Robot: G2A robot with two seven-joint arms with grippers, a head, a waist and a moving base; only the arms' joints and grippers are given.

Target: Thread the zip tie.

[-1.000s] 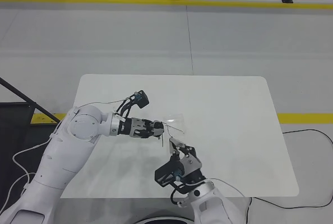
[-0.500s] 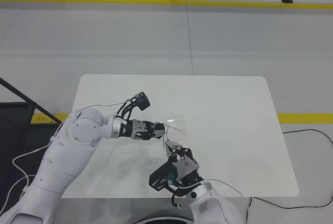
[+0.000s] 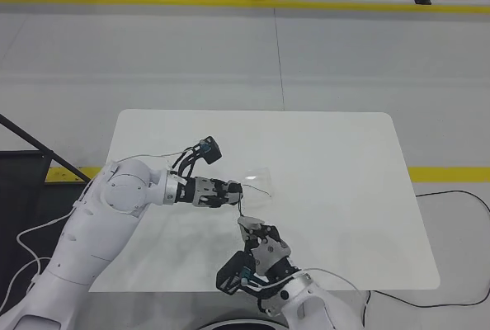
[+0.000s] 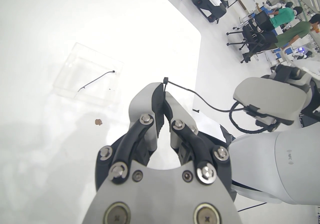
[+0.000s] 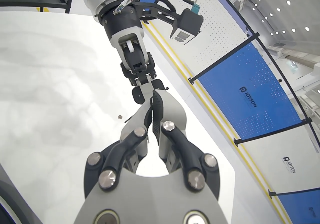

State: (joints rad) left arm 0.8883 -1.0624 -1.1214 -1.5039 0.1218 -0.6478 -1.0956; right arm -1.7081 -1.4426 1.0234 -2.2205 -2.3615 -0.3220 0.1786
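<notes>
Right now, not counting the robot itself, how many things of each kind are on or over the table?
Zip ties: 2, the held zip tie and the loose zip tie lying in the tray
Clear tray: 1
Brown crumb: 1
Total: 4

The zip tie (image 4: 165, 81) has its held stretch hidden between the pressed pads of the left gripper (image 4: 163, 95), and its far end is lost against a dark cable (image 4: 235, 125). Whether any strand lies between the closed pads of the right gripper (image 5: 154, 100) is too fine to tell. A brown speck (image 4: 99, 122) is too small to identify.
</notes>
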